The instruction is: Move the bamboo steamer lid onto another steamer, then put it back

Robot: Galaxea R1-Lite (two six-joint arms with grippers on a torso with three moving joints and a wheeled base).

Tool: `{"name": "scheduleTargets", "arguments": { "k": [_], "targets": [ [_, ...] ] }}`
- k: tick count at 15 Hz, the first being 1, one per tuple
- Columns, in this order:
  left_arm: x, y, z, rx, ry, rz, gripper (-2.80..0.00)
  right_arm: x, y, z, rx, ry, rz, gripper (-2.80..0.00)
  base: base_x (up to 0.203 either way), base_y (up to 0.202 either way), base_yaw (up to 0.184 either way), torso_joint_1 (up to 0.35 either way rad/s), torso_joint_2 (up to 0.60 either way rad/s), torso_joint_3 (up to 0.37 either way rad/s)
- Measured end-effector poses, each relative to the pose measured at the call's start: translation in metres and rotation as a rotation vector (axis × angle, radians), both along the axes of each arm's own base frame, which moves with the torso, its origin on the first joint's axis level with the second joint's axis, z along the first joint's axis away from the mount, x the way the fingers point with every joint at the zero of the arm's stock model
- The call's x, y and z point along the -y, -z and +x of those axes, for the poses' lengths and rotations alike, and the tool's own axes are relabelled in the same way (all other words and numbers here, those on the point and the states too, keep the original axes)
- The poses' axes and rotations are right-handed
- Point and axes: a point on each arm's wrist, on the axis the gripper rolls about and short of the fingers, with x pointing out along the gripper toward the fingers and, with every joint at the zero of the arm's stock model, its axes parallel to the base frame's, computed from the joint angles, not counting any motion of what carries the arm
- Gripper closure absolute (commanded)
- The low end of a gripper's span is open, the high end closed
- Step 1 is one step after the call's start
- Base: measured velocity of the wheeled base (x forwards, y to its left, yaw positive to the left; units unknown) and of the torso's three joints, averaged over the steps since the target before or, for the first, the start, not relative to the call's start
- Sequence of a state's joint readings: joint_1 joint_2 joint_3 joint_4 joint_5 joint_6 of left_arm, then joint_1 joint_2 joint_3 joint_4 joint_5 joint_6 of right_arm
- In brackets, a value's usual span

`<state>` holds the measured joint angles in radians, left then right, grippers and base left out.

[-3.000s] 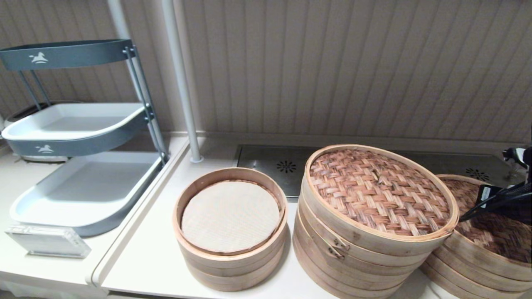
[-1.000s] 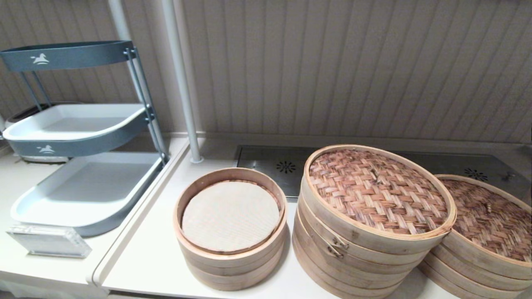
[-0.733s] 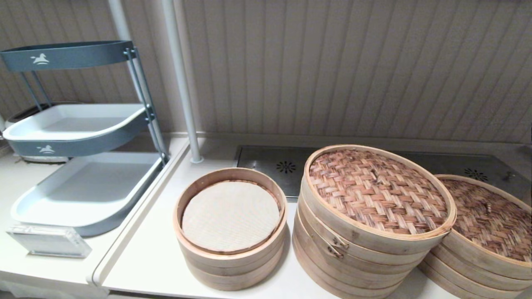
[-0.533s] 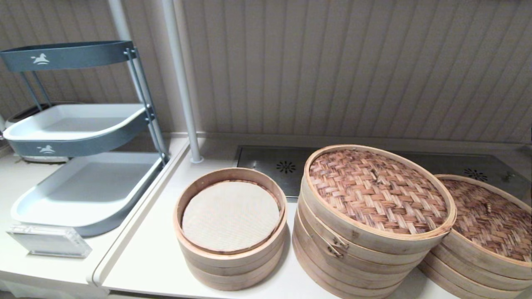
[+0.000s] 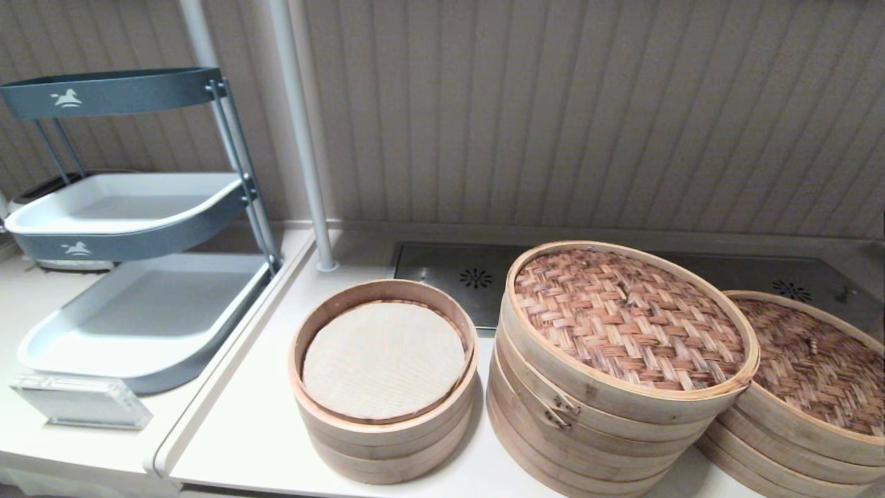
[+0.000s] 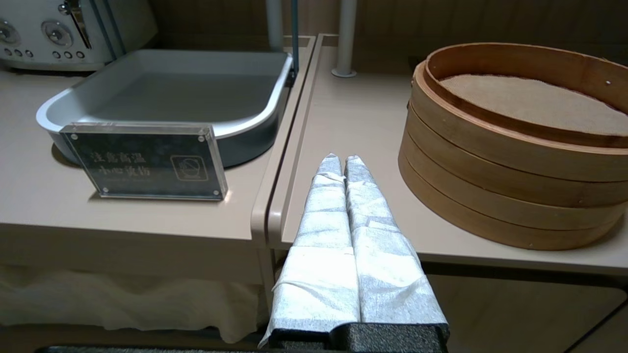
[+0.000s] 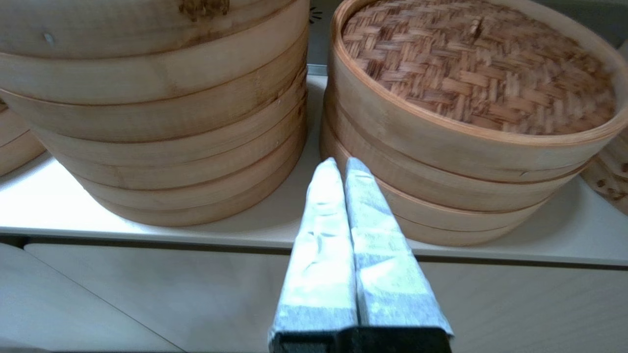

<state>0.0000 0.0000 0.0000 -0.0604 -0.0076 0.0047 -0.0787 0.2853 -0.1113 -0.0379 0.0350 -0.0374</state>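
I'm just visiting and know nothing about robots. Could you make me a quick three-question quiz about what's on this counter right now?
1. True or false: the bamboo steamer lid with the dark weave sits on the lower stack at the robot's right.
2. Which steamer has no lid on it? A) the tallest steamer B) the smaller steamer with the white cloth liner C) the lower stack
3. Fill in: the left end effector and the right end effector each have their wrapped fingers pressed ____, holding nothing.

Key: 1 true; 2 B; 3 together
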Motion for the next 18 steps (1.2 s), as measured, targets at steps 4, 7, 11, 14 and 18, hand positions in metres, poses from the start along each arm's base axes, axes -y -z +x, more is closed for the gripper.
{"name": "scheduleTargets", "arguments": {
  "k": [4,7,11,14,18],
  "targets": [
    [0.0,0.0,0.0,0.0,0.0,0.0,0.0,0.0,0.02,0.002,-0.036,-0.006,-0.004,0.0,0.0,0.0,0.0,0.0,0.0,0.0],
    [0.0,0.0,0.0,0.001,-0.001,0.0,0.0,0.0,0.025,-0.001,-0.008,-0.037,0.001,0.0,0.0,0.0,0.0,0.0,0.0,0.0],
    [0.0,0.0,0.0,0.0,-0.001,0.0,0.0,0.0,0.029,-0.008,0.05,-0.087,-0.001,0.0,0.0,0.0,0.0,0.0,0.0,0.0],
    [0.0,0.0,0.0,0.0,-0.002,-0.001,0.0,0.001,0.033,-0.017,0.122,-0.073,-0.047,0.0,0.0,0.0,0.0,0.0,0.0,0.0],
    [0.0,0.0,0.0,0.0,0.0,0.0,0.0,0.001,0.035,-0.021,0.161,-0.07,-0.05,0.0,0.0,0.0,0.0,0.0,0.0,0.0]
  ]
}}
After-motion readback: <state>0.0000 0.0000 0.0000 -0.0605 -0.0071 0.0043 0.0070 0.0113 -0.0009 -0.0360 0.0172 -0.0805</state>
